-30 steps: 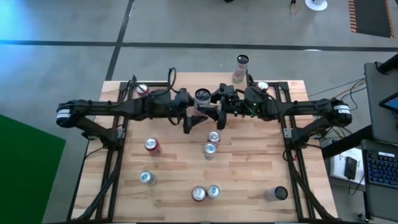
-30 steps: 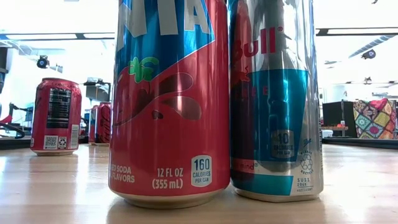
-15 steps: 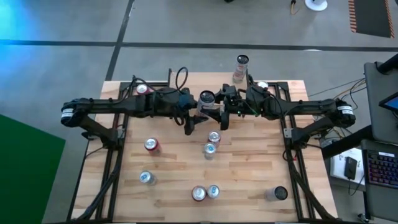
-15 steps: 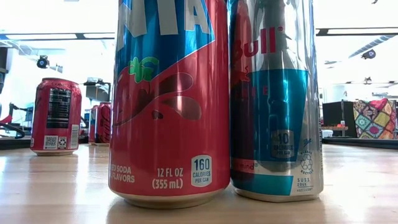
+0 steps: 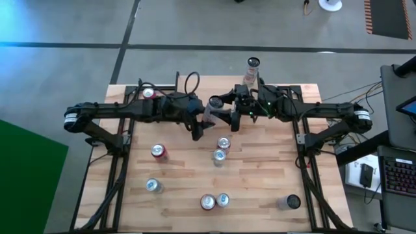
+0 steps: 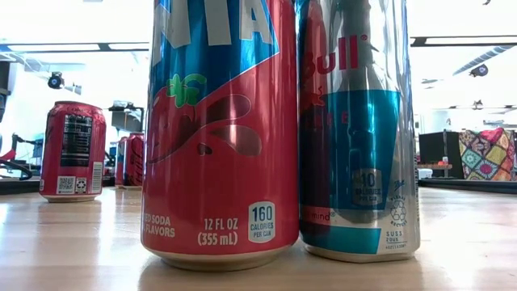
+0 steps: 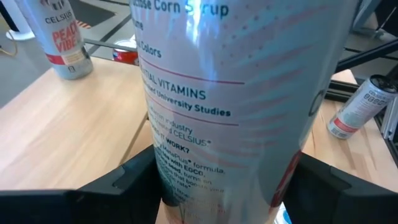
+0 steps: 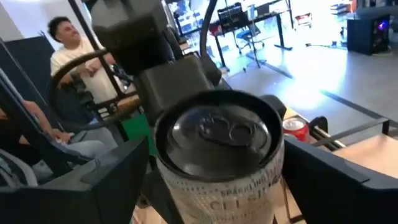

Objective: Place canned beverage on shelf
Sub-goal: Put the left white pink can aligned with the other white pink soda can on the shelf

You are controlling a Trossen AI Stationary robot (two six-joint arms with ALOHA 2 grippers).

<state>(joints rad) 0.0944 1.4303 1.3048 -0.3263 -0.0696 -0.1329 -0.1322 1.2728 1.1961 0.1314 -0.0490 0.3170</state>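
A tall white can (image 7: pixel 236 106) hangs above the table's (image 5: pixel 260 162) middle near its far edge, clamped in the left gripper (image 5: pixel 201 123). The right gripper (image 5: pixel 229 116) sits beside it, fingers apart around it, not pressing. It looks like a handover; next, the right arm must carry it to the shelf, unseen here.

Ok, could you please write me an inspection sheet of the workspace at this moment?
Surface: wooden slatted table, cans spread over it.
Job's things: white can held above the table's middle; the shelf cannot be made out.
Clutter: red can, two cans together, dark can, tall can at the far edge.
Grippers: left gripper, jaws shut on the white can; right gripper at that can's top.
Cables: loop on the left arm.
Surroundings: seated person, keyboard.
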